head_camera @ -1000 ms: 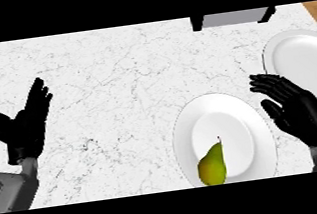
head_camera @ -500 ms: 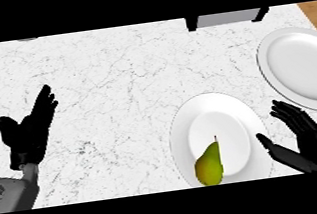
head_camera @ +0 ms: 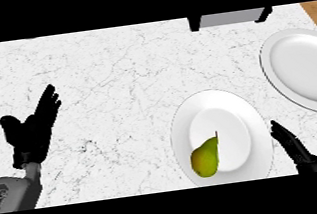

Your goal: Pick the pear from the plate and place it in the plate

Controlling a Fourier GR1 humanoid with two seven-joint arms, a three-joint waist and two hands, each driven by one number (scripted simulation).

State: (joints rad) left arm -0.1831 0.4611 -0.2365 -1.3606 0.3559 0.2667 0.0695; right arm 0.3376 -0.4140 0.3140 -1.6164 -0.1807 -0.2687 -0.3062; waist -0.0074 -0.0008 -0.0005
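A yellow-green pear (head_camera: 205, 157) lies on the near part of a white plate (head_camera: 221, 108) at the counter's lower middle-right. A second white plate (head_camera: 309, 69), with nothing on it, sits at the right edge. Only the fingers of my right hand (head_camera: 293, 147) show at the lower right, straight, just right of the pear's plate and apart from the pear. My left hand (head_camera: 32, 130) rests open at the left, fingers up.
A grey box with black ends (head_camera: 229, 18) stands at the counter's far edge. The white marble counter (head_camera: 128, 82) spreads between my hands. Wooden floor shows at the far corners.
My right hand has drawn back down and to the right, off the far plate and nearly out of view. The left hand and the pear have stayed put.
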